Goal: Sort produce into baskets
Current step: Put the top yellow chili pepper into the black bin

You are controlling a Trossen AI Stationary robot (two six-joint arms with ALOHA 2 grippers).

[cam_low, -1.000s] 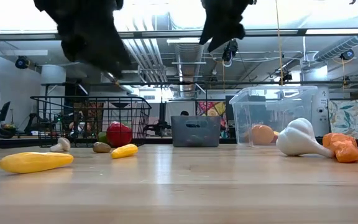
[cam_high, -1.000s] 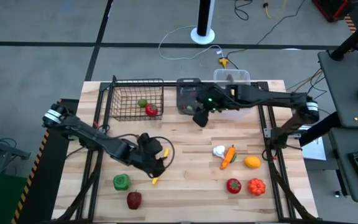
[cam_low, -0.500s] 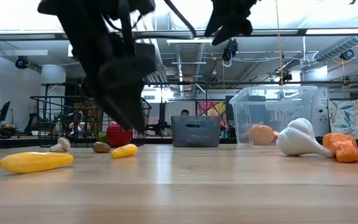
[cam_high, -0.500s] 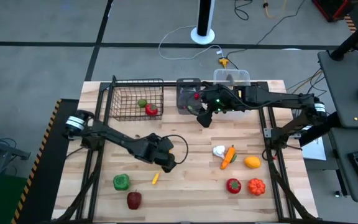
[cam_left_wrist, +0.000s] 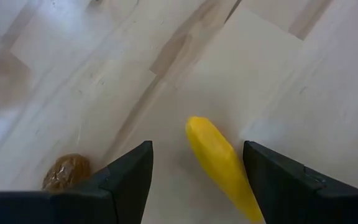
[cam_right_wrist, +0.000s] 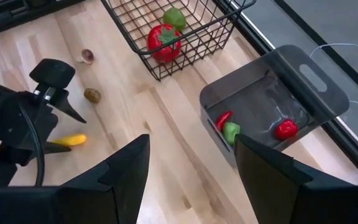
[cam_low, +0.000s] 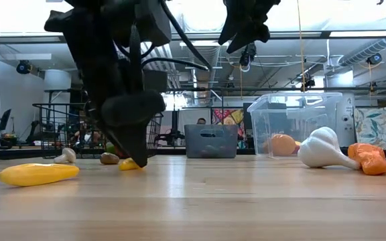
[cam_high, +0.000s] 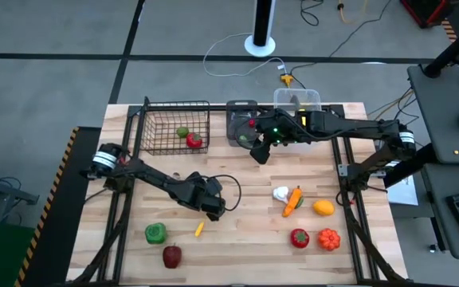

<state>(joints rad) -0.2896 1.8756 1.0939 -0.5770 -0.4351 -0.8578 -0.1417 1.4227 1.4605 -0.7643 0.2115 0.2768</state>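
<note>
The step in hand looks like a pickup: the left pincer (cam_high: 213, 205) hangs low over the middle of the worktop (cam_high: 245, 247), its fingers apart and empty, straddling a small yellow piece (cam_left_wrist: 219, 165) that lies flat on the wood between them in the left wrist view. A brown nut-like piece (cam_left_wrist: 66, 172) sits just beside one finger. Judged from this, the next move calls for a short drop and a squeeze across the yellow piece's narrow width, then a carry to one of the baskets at 12 o'clock.

The right pincer (cam_high: 257, 149) hovers just in front of the dark grey bin (cam_high: 240, 119) — fingers parted, nothing between them. That bin holds red and green pieces. The wire basket (cam_high: 170, 127), at about 11 o'clock, holds a red tomato-like piece (cam_right_wrist: 161, 42) and a green one (cam_right_wrist: 174, 17). The clear tub (cam_high: 297, 100) stands at about 1 o'clock with something orange inside.

Still loose: a green pepper (cam_high: 155, 233), a dark red piece (cam_high: 171, 256) and a small yellow bit (cam_high: 199, 229) at 7 o'clock; white garlic (cam_high: 280, 193), a carrot (cam_high: 293, 200), a yellow-orange fruit (cam_high: 323, 208), a red fruit (cam_high: 299, 237) and an orange one (cam_high: 328, 238) at 4 o'clock.

The brown piece so near the finger could be nudged — little else blocks the way.
</note>
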